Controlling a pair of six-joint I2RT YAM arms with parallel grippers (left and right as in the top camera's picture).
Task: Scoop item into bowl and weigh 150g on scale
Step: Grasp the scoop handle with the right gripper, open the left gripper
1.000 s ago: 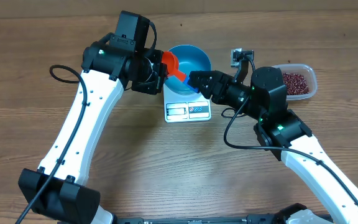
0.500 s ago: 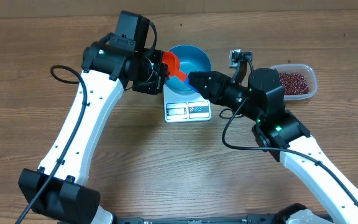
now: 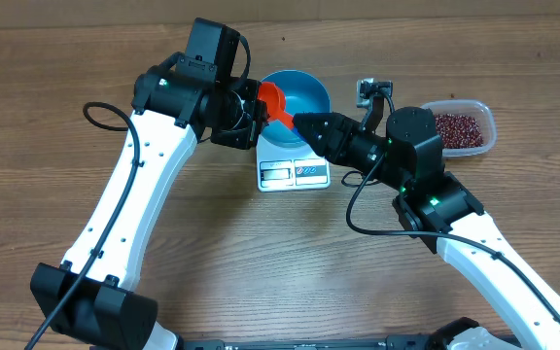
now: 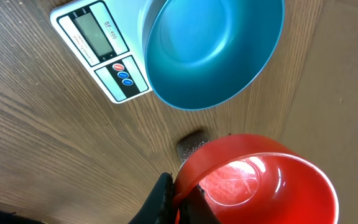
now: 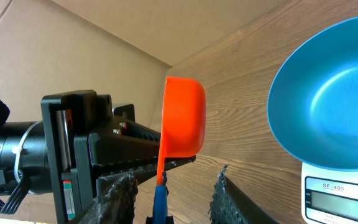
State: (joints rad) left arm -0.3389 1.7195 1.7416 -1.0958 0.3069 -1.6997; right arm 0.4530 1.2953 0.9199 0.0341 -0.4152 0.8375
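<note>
The left pincer (image 3: 254, 110) is clenched on an orange scoop (image 3: 272, 99), held at the left rim of the blue bowl (image 3: 304, 89). The bowl sits on the white scale (image 3: 294, 172). The right pincer (image 3: 299, 124) is released, its fingers either side of the scoop's handle. The beans (image 3: 460, 127) lie in a clear tub (image 3: 485, 115), far right.

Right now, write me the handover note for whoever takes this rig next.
Left tool: shut on the orange scoop, which is empty and held up beside the bowl.
Right tool: open, one finger on each side of the scoop's blue handle end, not gripping it.
Things: the blue bowl sits empty on the white scale. The beans lie in the clear tub at the table's right side.
Done: bowl on scale, scoop in hand.
Left: scoop beans into the bowl up to the target weight. The scale's display is unreadable here.
</note>
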